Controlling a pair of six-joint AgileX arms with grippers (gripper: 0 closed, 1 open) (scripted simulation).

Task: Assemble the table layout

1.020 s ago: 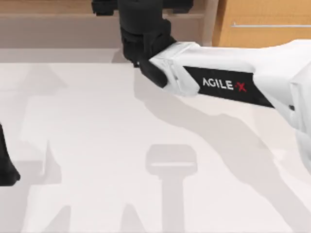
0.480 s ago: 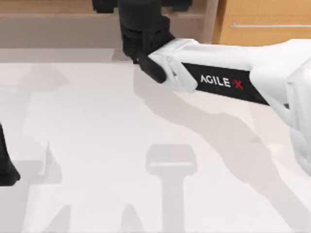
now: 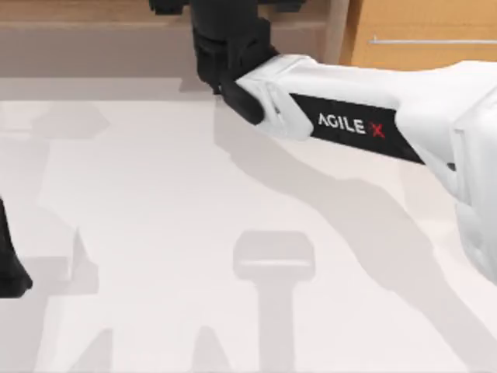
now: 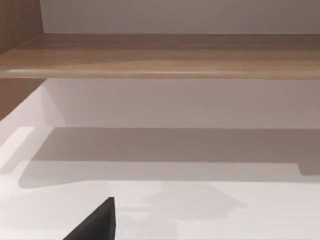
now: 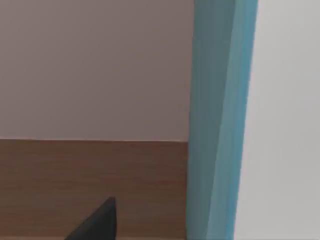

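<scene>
- Table (image 3: 155, 233): broad, plain white tabletop across most of the top view, bare apart from arm shadows; its far edge meets the wooden furniture along the back.
- Right arm (image 3: 349, 116): white link lettered "AGILE X", reaching from the top view's right edge across to the back centre, where its black wrist (image 3: 225, 47) passes over the table's rear edge at the shelf.
- Right gripper: at the end of that wrist, inside the shelf area; how far its claw stands open, and whether it has hold of anything, cannot be told. A black finger tip (image 5: 97, 222) appears in the right wrist view.
- Blue upright panel (image 5: 220, 120): seen close in the right wrist view, beside a brown wooden surface (image 5: 90, 180).
- Left arm (image 3: 9, 264): 1 dark part at the top view's left edge, parked over the table; claw state cannot be told.
- Shelf (image 4: 160, 55): brown wooden board, seen across the table in the left wrist view.
- Drawer cabinet (image 3: 419, 35): orange-brown wood, back right, with 1 metal handle bar.
</scene>
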